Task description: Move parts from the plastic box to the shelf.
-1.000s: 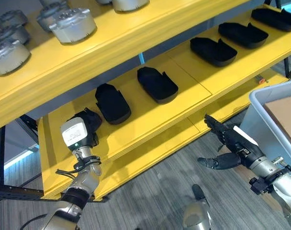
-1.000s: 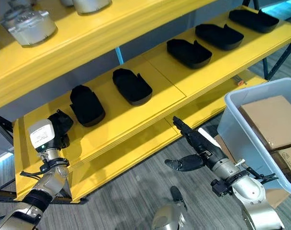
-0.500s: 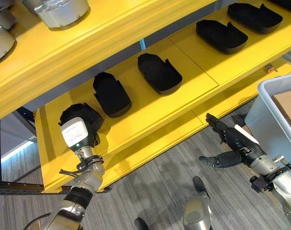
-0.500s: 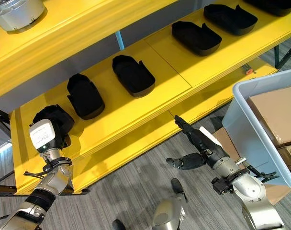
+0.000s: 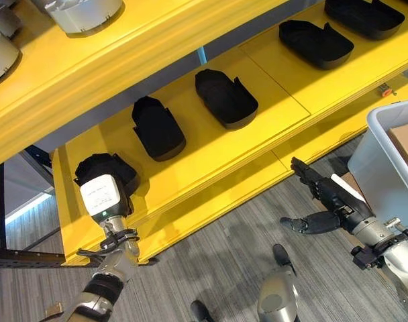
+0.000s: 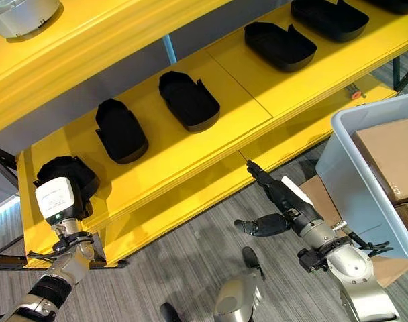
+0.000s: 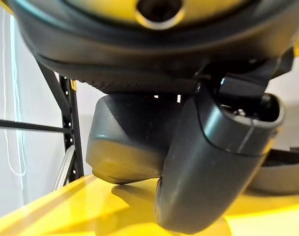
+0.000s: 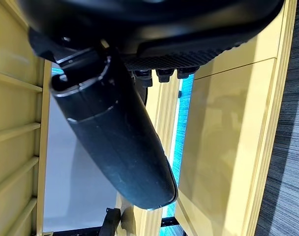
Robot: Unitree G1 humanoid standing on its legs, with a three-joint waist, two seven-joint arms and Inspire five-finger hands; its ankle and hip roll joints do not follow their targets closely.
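Left hand (image 5: 105, 196) fingers hidden behind black part (image 5: 105, 171); right hand (image 5: 325, 201) fingers straight, empty.

Colours here are pretty simple: the shelf (image 5: 211, 161) is bright yellow all over, with a grey-blue back panel behind the boards. The parts (image 5: 224, 98) sitting on it are matte black, and the ones on the top board are silver-grey (image 5: 80, 12). Plastic box (image 6: 365, 188) is pale blue-grey with brown cardboard (image 6: 392, 157) inside. Floor (image 5: 224, 268) is grey with a streaky wood-grain pattern.
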